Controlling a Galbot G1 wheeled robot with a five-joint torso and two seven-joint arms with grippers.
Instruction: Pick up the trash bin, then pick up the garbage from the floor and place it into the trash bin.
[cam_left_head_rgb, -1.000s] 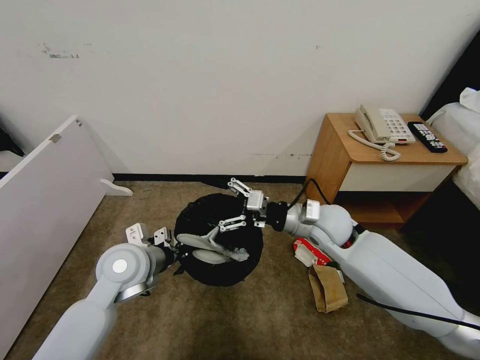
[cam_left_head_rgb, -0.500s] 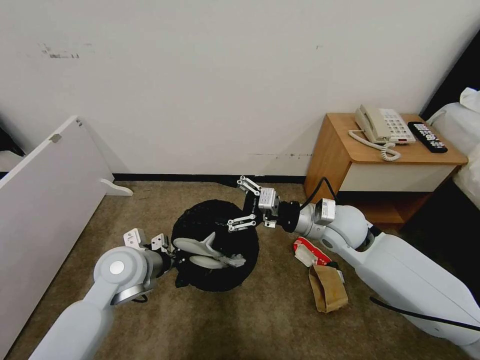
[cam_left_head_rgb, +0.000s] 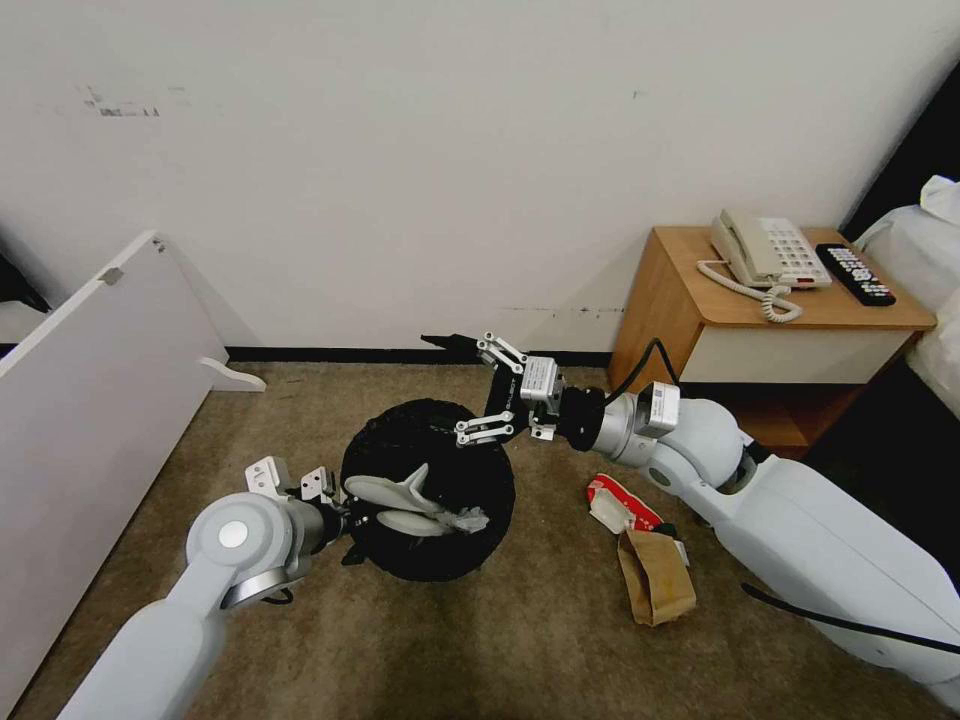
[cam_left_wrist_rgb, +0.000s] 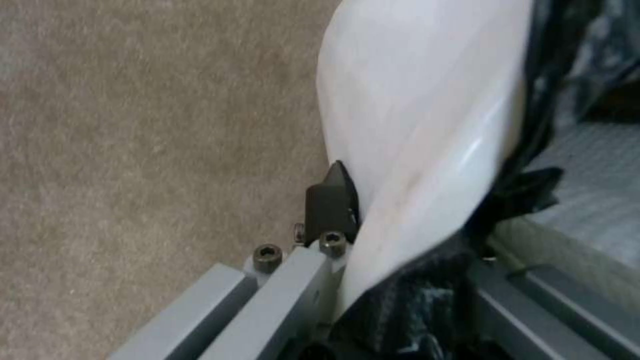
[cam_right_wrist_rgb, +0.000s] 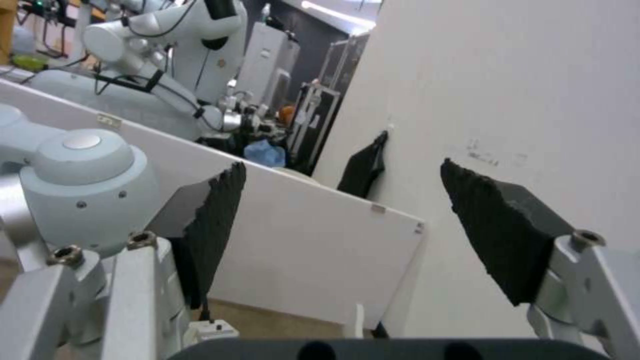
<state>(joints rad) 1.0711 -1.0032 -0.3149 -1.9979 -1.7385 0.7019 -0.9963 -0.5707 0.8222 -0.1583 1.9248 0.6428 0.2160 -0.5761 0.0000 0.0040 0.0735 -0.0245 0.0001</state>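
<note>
The trash bin (cam_left_head_rgb: 428, 560), lined with a black bag, is on the carpet. Inside lie two white slippers (cam_left_head_rgb: 395, 495) and a crumpled paper (cam_left_head_rgb: 462, 520). My left gripper (cam_left_head_rgb: 345, 518) is shut on the bin's near-left rim. The left wrist view shows the white bin wall (cam_left_wrist_rgb: 413, 150) clamped in that gripper (cam_left_wrist_rgb: 400, 235), with one finger pad (cam_left_wrist_rgb: 331, 200) outside it. My right gripper (cam_left_head_rgb: 452, 392) hangs open and empty above the bin's far rim; its pads stand wide apart in the right wrist view (cam_right_wrist_rgb: 353, 220). More garbage lies right of the bin: a red-white packet (cam_left_head_rgb: 620, 503) and a brown paper bag (cam_left_head_rgb: 655, 575).
A wooden nightstand (cam_left_head_rgb: 680, 300) with a phone (cam_left_head_rgb: 765, 250) and a remote (cam_left_head_rgb: 853, 273) stands at the right against the wall. A white board (cam_left_head_rgb: 90, 400) leans at the left. A bed edge (cam_left_head_rgb: 935, 260) is at the far right. Open carpet lies in front.
My right gripper, open and empty, has drawn up a little, staying at about the same spot over the bin. The bin and my left gripper have shifted slightly left.
</note>
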